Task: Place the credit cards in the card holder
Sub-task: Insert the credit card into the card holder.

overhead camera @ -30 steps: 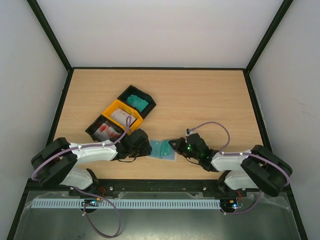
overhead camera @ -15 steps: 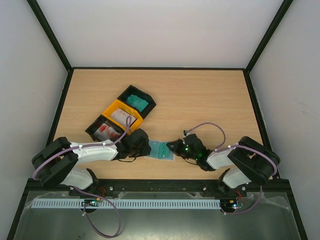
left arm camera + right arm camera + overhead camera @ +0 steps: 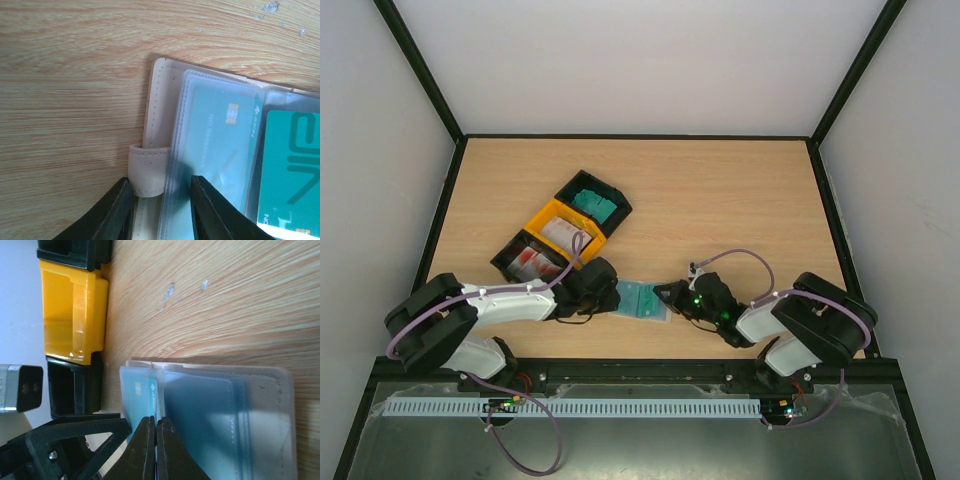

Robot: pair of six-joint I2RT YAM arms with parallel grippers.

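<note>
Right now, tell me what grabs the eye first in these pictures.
The open card holder lies near the table's front edge, flanked by the left tool and right tool, teal cards showing in its clear sleeves. Behind it to the left, a diagonal black-yellow-black row of bins holds more cards.

The table (image 3: 65,100) was noted as pale wood with fine brown grain. The card holder (image 3: 150,125) was recorded as beige with stitched edges and clear sleeves. Two credit cards (image 3: 220,145) (image 3: 295,170) were found teal, the first bearing a gold chip and white lettering, the second darker teal lettering. A yellow bin (image 3: 560,228) was observed between two black bins (image 3: 592,200) (image 3: 528,262). The left hand (image 3: 160,210) and the right hand (image 3: 152,440) were logged as black.
</note>
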